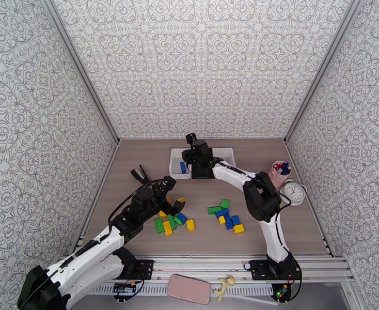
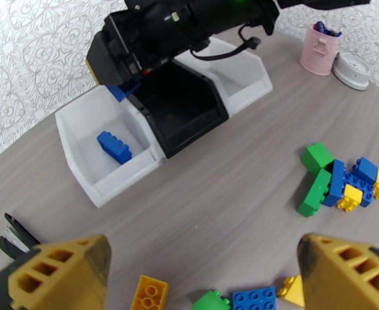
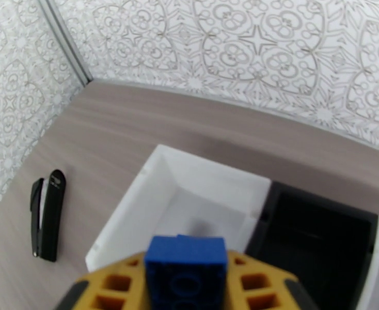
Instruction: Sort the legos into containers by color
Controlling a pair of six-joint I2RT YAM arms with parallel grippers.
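Nearest, the left gripper hovers with its fingers spread wide over the left cluster of legos, where yellow, green and blue bricks lie touching. Closing there could pinch two colours at once or scatter the neighbours. To the right, well apart, a second cluster lies on the table. Farther off, the right gripper pinches the held blue brick above the left white bin, close to the wall it shares with the black bin. A loose blue brick lies inside the white one. Released this near the divider, the held brick might clip it and tumble into the black bin. No brand or writing is legible; the face of the clock beside the pink cup is too small to read.
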